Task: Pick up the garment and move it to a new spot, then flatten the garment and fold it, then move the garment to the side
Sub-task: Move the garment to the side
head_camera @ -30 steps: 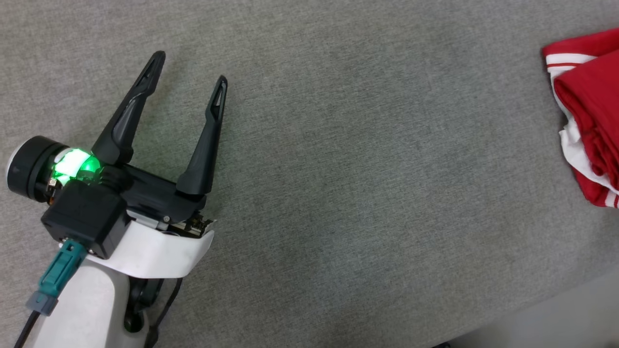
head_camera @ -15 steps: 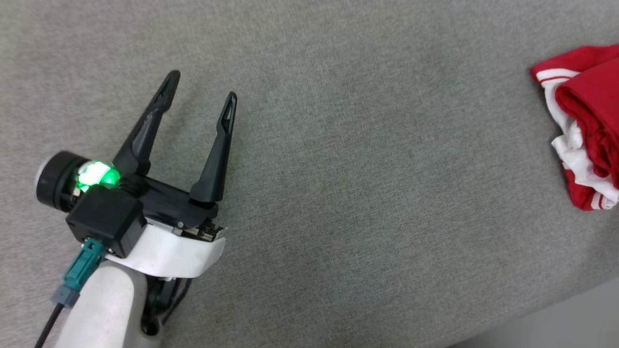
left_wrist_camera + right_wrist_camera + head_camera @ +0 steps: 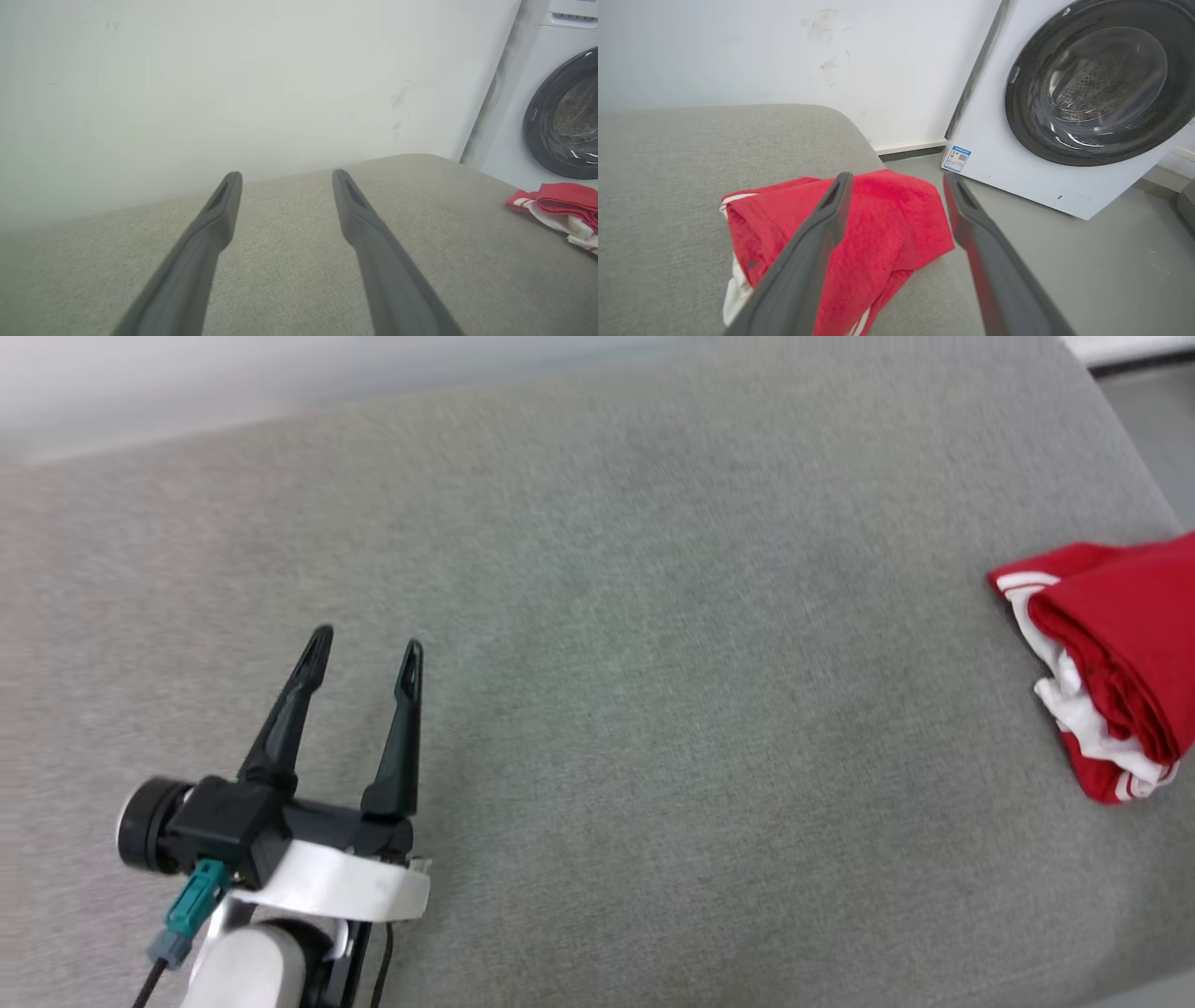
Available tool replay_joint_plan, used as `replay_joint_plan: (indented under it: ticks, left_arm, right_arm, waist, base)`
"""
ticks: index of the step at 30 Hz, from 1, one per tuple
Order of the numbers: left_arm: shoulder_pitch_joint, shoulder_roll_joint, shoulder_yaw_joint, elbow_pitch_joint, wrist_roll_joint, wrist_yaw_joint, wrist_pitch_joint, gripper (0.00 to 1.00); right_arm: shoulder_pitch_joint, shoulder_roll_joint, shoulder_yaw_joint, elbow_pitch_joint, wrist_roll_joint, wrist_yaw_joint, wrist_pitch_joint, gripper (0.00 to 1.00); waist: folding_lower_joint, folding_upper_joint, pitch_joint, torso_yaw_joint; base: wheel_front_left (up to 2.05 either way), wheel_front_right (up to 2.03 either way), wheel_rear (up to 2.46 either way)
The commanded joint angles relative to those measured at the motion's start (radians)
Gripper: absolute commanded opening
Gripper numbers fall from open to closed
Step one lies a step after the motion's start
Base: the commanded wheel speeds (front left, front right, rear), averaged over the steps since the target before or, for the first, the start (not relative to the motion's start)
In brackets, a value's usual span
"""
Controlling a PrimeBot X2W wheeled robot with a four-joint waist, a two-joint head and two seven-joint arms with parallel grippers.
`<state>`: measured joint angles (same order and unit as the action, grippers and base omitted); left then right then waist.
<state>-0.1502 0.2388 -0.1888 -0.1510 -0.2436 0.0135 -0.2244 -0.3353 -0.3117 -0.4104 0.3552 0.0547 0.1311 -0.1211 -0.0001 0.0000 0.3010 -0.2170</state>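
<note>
At the right edge of the table (image 3: 653, 728): the garment (image 3: 1111, 663) is lying in a folded bundle, red with white trim.
The right pincer (image 3: 899, 179) is hovering spread just above it, gripping nothing. The left pincer (image 3: 366, 642) is hanging spread, well apart. A washing machine (image 3: 1008, 179) is standing beyond, with print on its blue-white sticker (image 3: 957, 158) too small to read.

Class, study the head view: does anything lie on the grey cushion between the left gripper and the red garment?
Nothing visible does. Bare grey cushion stretches from the open left gripper across to the bundled garment near the cushion's right edge.
</note>
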Motion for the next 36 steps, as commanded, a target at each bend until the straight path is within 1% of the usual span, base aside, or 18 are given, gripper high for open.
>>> replay_joint_plan:
  ticks: [1, 6, 11, 15, 20, 22, 24, 30, 36]
  left_arm:
    - [0.027, -0.004, 0.006, 0.011, -0.007, 0.011, -0.005, 1.0]
    - [0.088, -0.004, 0.028, 0.027, -0.015, 0.043, -0.007, 1.0]
    - [0.133, -0.006, 0.034, 0.041, -0.026, 0.058, 0.002, 1.0]
    - [0.157, -0.01, 0.043, 0.051, -0.039, 0.069, 0.0, 1.0]
    - [0.189, -0.014, 0.051, 0.066, -0.056, 0.075, 0.001, 1.0]
    - [0.226, -0.004, 0.054, 0.08, -0.062, 0.077, 0.0, 1.0]
    - [0.246, 0.003, 0.052, 0.088, -0.062, 0.078, 0.001, 1.0]
    - [0.266, 0.009, 0.041, 0.104, -0.05, 0.079, -0.001, 1.0]
    - [0.274, 0.011, 0.032, 0.132, -0.046, 0.084, -0.006, 1.0]
  right_arm:
    - [0.044, 0.019, 0.009, -0.038, 0.005, -0.001, 0.006, 1.0]
    - [0.173, 0.092, 0.059, -0.188, 0.021, -0.001, 0.051, 1.0]
    - [0.274, 0.152, 0.126, -0.329, 0.031, -0.001, 0.09, 1.0]
    - [0.334, 0.19, 0.192, -0.413, 0.042, -0.001, 0.112, 1.0]
    - [0.378, 0.214, 0.249, -0.474, 0.046, -0.001, 0.128, 1.0]
    - [0.412, 0.228, 0.294, -0.521, 0.057, -0.001, 0.146, 1.0]
    - [0.442, 0.238, 0.307, -0.557, 0.055, -0.001, 0.155, 1.0]
    - [0.496, 0.25, 0.326, -0.605, 0.044, -0.001, 0.162, 1.0]
    - [0.533, 0.259, 0.335, -0.634, 0.047, -0.001, 0.161, 1.0]
  waist:
    - [0.0001, 0.0, -0.073, 0.048]
    - [0.0001, 0.0, -0.14, 0.087]
    - [0.0001, 0.0, -0.188, 0.133]
    - [0.0001, 0.0, -0.221, 0.172]
    - [0.0001, 0.0, -0.26, 0.199]
    - [0.0001, 0.0, -0.293, 0.214]
    - [0.0001, 0.0, -0.31, 0.221]
    - [0.0001, 0.0, -0.331, 0.226]
    - [0.0001, 0.0, -0.343, 0.216]
  base:
    - [0.0, 0.0, 0.0]
    - [0.0, 0.0, 0.0]
    - [0.0, 0.0, 0.0]
    - [0.0, 0.0, 0.0]
    - [0.0, 0.0, 0.0]
    - [0.0, 0.0, 0.0]
    - [0.0, 0.0, 0.0]
    - [0.0, 0.0, 0.0]
    - [0.0, 0.0, 0.0]
